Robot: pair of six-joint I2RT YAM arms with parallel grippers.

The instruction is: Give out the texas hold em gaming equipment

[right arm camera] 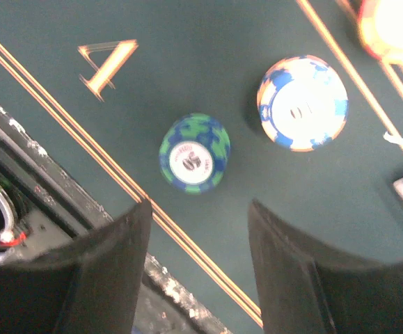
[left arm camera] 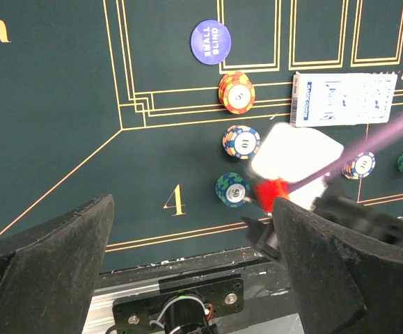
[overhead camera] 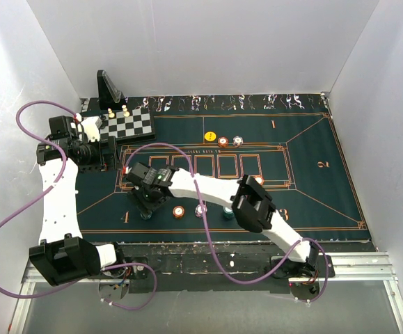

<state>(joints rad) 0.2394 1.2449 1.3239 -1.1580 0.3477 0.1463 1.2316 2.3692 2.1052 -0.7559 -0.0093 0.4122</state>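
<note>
A green-and-blue poker chip [right arm camera: 194, 153] lies flat on the felt next to the number 4, just ahead of my right gripper [right arm camera: 198, 229], which is open with nothing between its fingers. A white, blue and orange chip [right arm camera: 302, 103] lies beyond it, and an orange chip [right arm camera: 392, 28] sits at the upper right. In the left wrist view the same column shows as an orange chip [left arm camera: 236, 92], a whitish chip [left arm camera: 241, 142] and a green chip [left arm camera: 232, 189], with a purple disc [left arm camera: 210, 42] and a white box with blue print [left arm camera: 344, 99] nearby. My left gripper [left arm camera: 194, 236] hangs open and empty above the table's left side.
From above, my right gripper [overhead camera: 145, 209] reaches across to the left, and my left gripper [overhead camera: 105, 154] is beside the chessboard [overhead camera: 128, 124]. More chips [overhead camera: 179, 211] lie along the front, a yellow disc [overhead camera: 210, 136] farther back. A black stand [overhead camera: 108, 87] is at the rear left.
</note>
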